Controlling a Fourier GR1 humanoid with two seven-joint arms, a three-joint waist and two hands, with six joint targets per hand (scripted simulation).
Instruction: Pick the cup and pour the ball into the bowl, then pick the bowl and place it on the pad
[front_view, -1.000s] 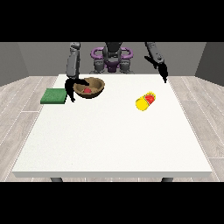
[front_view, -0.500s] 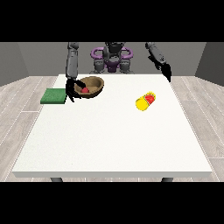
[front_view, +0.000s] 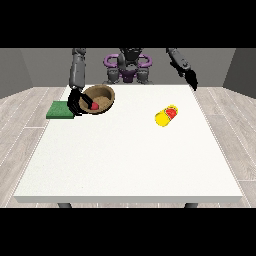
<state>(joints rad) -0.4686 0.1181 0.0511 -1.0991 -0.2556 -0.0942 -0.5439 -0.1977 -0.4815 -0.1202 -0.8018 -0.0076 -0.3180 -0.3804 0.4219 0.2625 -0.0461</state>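
- Tabletop (front_view: 125, 160): large, white, with the robot standing behind its far edge.
- Bowl (front_view: 98, 99): brown, at the far left of the tabletop, tilted with its opening facing towards the viewer and lifted at one side, just right of the pad.
- Ball (front_view: 93, 106): red, lying inside the bowl at its lower left.
- Hand at the view's left (front_view: 75, 102): black, at the bowl's left rim, fingers curled round that rim and holding the bowl.
- Pad (front_view: 60, 110): green, flat, at the left edge of the tabletop, just beside the hand and the bowl; the bowl is not resting on it.
- Cup (front_view: 166, 115): yellow with a red patch, lying on its side on the right half of the tabletop, well apart from the bowl and from both hands.
- Hand at the view's right (front_view: 191, 80): black, raised above the far right corner of the tabletop, holding nothing; how its fingers lie I cannot tell.
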